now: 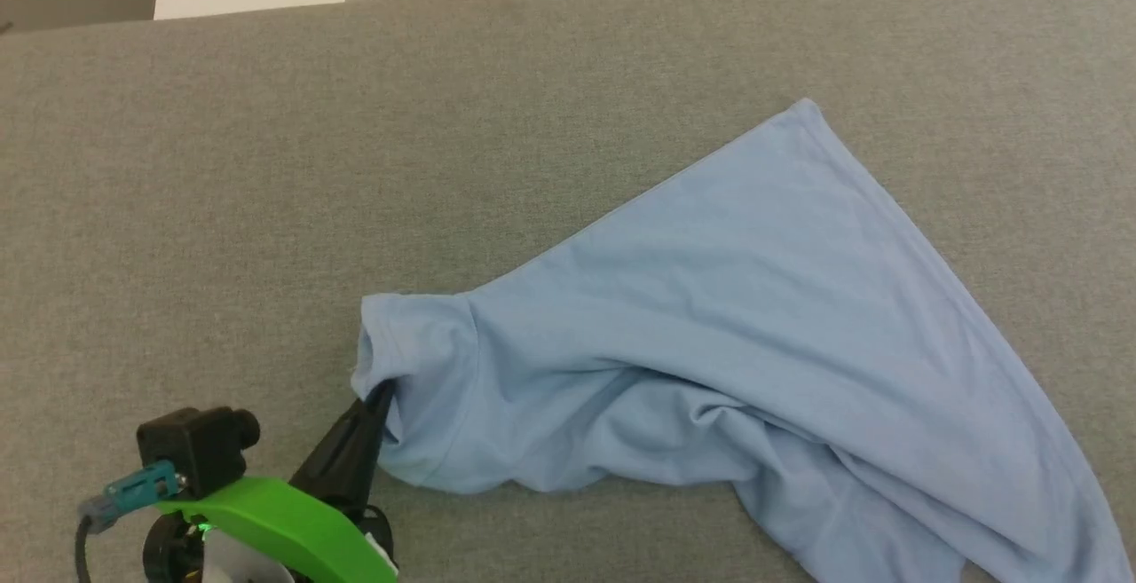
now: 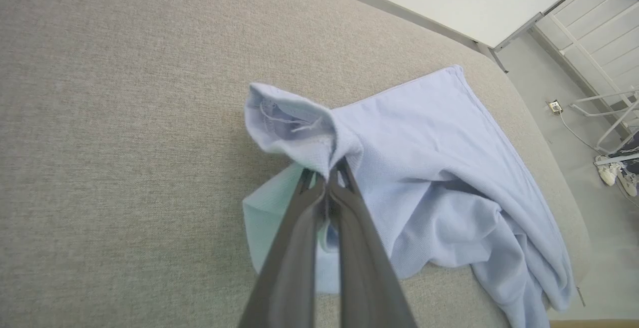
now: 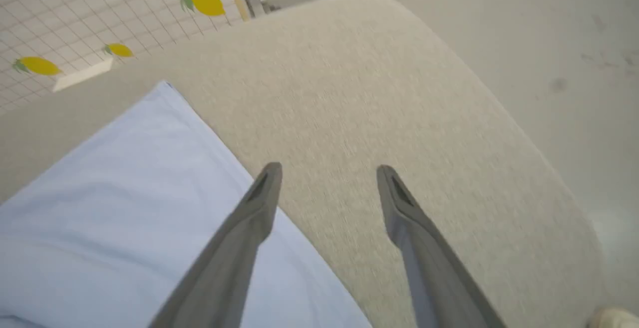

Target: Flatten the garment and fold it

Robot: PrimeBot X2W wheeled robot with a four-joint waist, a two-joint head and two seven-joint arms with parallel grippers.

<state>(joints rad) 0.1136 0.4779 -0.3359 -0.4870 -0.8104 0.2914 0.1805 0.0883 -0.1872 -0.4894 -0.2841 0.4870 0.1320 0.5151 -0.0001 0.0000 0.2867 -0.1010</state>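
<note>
The garment (image 1: 745,317), a light blue T-shirt, lies rumpled on the grey padded table (image 1: 266,166), spreading from the lower middle toward the right, with one corner pointing to the far side. My left gripper (image 1: 380,398) is shut on a sleeve fold at the shirt's left end; in the left wrist view its fingers (image 2: 327,180) pinch the bunched cloth of the garment (image 2: 434,168). My right gripper (image 3: 328,170) hangs open above the table, its left finger over the edge of the garment (image 3: 125,193), nothing between its fingers.
The padded table's rounded far corner (image 3: 379,13) meets the floor (image 3: 549,43). Behind it are a lemon-patterned tiled surface (image 3: 75,18) and a white rack (image 2: 604,68). Bare table stretches left of the shirt.
</note>
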